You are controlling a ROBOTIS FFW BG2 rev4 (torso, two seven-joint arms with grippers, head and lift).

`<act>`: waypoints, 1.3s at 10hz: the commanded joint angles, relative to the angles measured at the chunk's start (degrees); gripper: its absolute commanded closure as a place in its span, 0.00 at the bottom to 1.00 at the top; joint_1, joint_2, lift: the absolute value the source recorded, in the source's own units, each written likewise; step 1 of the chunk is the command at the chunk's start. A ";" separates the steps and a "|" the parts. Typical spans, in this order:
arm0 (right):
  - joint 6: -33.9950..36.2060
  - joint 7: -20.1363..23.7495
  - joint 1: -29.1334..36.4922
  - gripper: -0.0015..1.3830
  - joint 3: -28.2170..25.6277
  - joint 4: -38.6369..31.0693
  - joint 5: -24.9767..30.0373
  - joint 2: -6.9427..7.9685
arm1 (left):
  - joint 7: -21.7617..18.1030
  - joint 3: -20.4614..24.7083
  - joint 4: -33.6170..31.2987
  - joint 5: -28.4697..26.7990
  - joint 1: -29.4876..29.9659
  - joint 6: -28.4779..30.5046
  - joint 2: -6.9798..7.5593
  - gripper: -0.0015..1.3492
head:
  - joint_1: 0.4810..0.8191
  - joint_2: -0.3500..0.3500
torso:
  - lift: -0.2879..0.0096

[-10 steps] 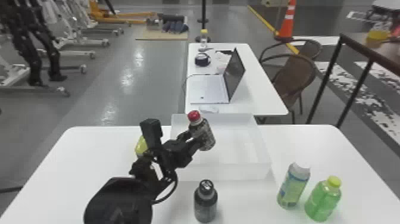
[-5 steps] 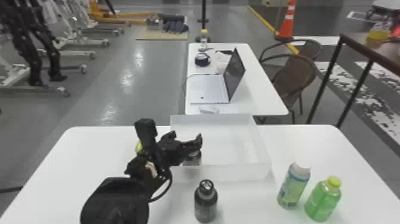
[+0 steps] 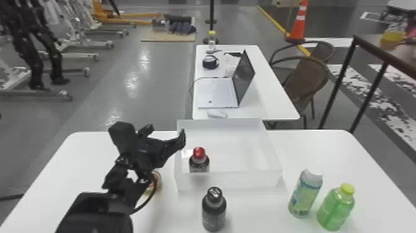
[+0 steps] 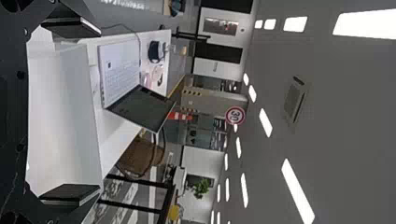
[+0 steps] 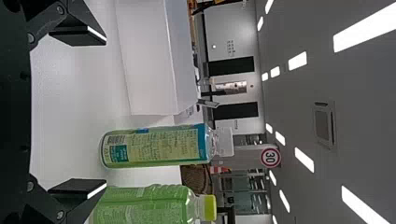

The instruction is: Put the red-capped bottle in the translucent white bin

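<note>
My left gripper (image 3: 167, 134) is above the left edge of the translucent white bin (image 3: 244, 180), its fingers apart and nothing between them. Inside the bin, near its front left corner, the red-capped bottle (image 3: 199, 160) stands upright, clear of the gripper; the front wall covers its lower part. In the left wrist view, the left gripper (image 4: 99, 111) has its fingers spread with the bin (image 4: 65, 116) beyond. The right gripper (image 5: 105, 112) is open and empty in the right wrist view, near the bin (image 5: 152, 56) and two green bottles.
A black-capped dark bottle (image 3: 214, 209) stands just in front of the bin. To the right are a green-labelled bottle (image 3: 305, 192) and a yellow-capped green bottle (image 3: 335, 207). Another item (image 3: 158, 182) is partly behind the left arm. A laptop (image 3: 216, 92) sits on the table behind.
The left gripper carried the red-capped bottle down into the bin's front left part, let go of it and moved up and left. The other bottles have stayed put.
</note>
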 commanded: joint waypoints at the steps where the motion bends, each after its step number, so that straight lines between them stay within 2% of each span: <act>1: 0.00 -0.04 0.00 0.15 0.00 -0.22 0.15 0.00 | 1.91 6.18 -8.10 -4.04 7.58 -2.43 0.09 0.10 | 0.20 0.50 | 0.63; 2: 0.08 -0.04 0.00 0.15 0.00 -0.22 0.15 -0.09 | 4.99 9.87 -13.37 -5.54 13.56 -3.66 0.01 0.10 | 0.20 0.50 | 0.63; 4: 0.08 -0.04 0.44 0.15 -0.09 -0.57 0.07 -0.35 | 10.00 15.32 -18.74 -5.62 24.46 -8.75 -0.43 0.10 | 0.20 0.50 | 0.63; 6: 0.08 -0.13 0.79 0.15 -0.09 -0.75 -0.11 -0.44 | 14.57 17.60 -19.70 -8.00 32.98 -14.91 -2.63 0.10 | 0.20 0.50 | 0.63; 7: 0.08 -0.31 0.97 0.15 -0.09 -0.92 -0.11 -0.44 | 15.88 18.92 -19.61 -10.37 36.24 -17.72 -4.65 0.10 | 0.20 0.50 | 0.63; 8: 0.08 -0.39 1.06 0.15 -0.09 -0.92 -0.11 -0.53 | 15.88 20.68 -19.09 -12.13 39.31 -18.95 -5.85 0.10 | 0.20 0.50 | 0.63; 10: 0.08 -0.83 1.58 0.15 -0.18 -1.19 -0.11 -0.53 | 15.88 22.26 -16.63 -13.62 42.74 -22.46 -5.85 0.10 | 0.20 0.50 | 0.63; 13: 0.08 -0.92 1.67 0.15 -0.18 -1.27 -0.11 -0.70 | 15.80 19.18 -15.04 -11.51 43.09 -23.34 -5.85 0.10 | 0.20 0.50 | 0.63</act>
